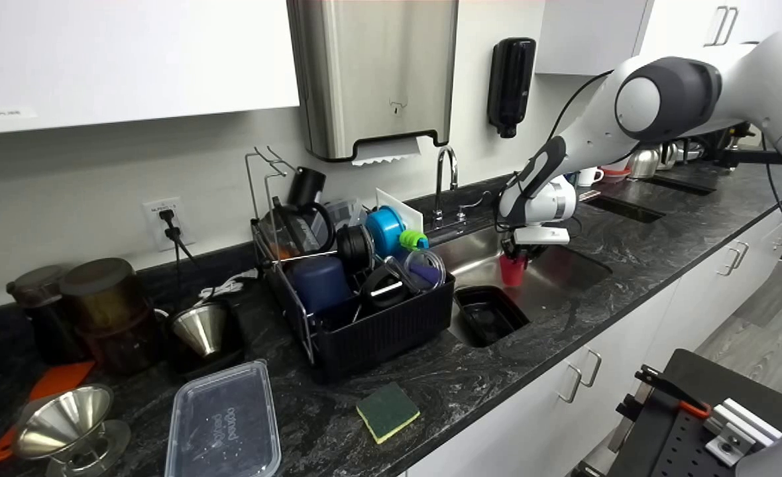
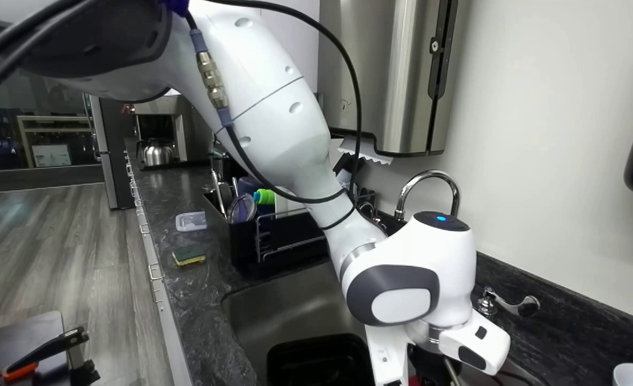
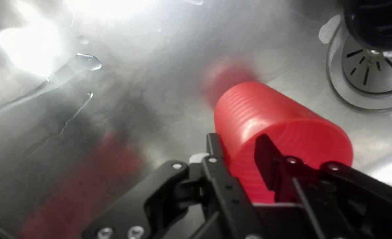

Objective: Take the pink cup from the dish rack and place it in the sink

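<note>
Wrist view: pink cup (image 3: 249,111) (reads nearer red, fine ribbing) is seen w/ mouth twd cam, over bare steel of sink (image 3: 169,83). Pincer (image 3: 237,146) is set astride the cup wall: one finger (image 3: 214,144) outside, its twin inside the mouth. Tips are parted, gap plainly visible, so no pinch on the wall is shown. Drain strainer (image 3: 370,76) is near the cup, not under it.

Step, as judged: set-down & release. In an exterior view the cup is out of the dish rack (image 1: 388,341) & within the sink, near the black tub (image 1: 490,311), not in it; roughly upright. Whether its base is fully down on the steel can't be told. If so, task is prob. all but done: a slow, straight lift is called for, so the rim isn't hooked by the inner finger & the cup tipped. If not, a bit of lowering is needed 1st.

Pose: Franka arm (image 1: 669,99) is extended out over the sink, forearm sloped down, wrist housing (image 2: 445,262) bent so pincer is aimed downward; tips cut off by frame in an exterior view.
</note>
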Robot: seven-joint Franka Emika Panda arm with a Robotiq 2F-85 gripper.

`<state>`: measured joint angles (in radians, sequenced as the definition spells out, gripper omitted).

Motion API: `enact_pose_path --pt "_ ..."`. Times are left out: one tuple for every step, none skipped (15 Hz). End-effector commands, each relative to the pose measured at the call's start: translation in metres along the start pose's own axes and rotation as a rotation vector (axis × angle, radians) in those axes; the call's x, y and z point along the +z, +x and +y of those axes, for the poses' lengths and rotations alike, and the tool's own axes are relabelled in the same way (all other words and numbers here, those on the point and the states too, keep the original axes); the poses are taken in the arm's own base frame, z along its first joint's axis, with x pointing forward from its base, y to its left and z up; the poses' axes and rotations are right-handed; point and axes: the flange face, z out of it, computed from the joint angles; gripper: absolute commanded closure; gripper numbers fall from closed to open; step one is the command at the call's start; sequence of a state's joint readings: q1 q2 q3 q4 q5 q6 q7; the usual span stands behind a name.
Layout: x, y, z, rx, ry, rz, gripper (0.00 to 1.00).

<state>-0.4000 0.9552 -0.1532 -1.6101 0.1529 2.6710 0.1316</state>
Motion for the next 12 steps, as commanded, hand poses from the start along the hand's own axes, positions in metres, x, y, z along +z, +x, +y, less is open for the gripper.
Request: enact_pose_path --pt "-0.0046 -0.0008 0.002 -0.025 0.031 -0.008 0.36" --pt "-0.0059 -0.0009 0.002 -0.028 0.032 -0.008 0.3" --pt "-0.0068 -0.001 0.002 -0.031 0.032 -0.006 0.22" --pt "-0.0075 -0.0012 0.0021 -0.034 0.032 -0.004 0.16" --pt "-0.0078 -0.0012 0.0022 -0.037 0.033 -0.004 0.08" --pt "-0.008 -0.0012 0.0022 -0.037 0.033 -0.005 0.02" --pt "-0.0077 -0.0013 0.0024 -0.038 0.033 -0.006 0.0" --pt "-0.0075 -0.0014 0.0026 -0.039 0.032 -0.008 0.0" --pt "-0.0072 -0.0014 0.0029 -0.04 0.031 -0.008 0.0" --pt "-0.0068 -0.0013 0.0031 -0.041 0.03 -0.008 0.0" --pt "-0.0068 -0.0012 0.0031 -0.042 0.029 -0.009 0.0" --pt "-0.0077 -0.001 0.0031 -0.042 0.029 -0.009 0.0"
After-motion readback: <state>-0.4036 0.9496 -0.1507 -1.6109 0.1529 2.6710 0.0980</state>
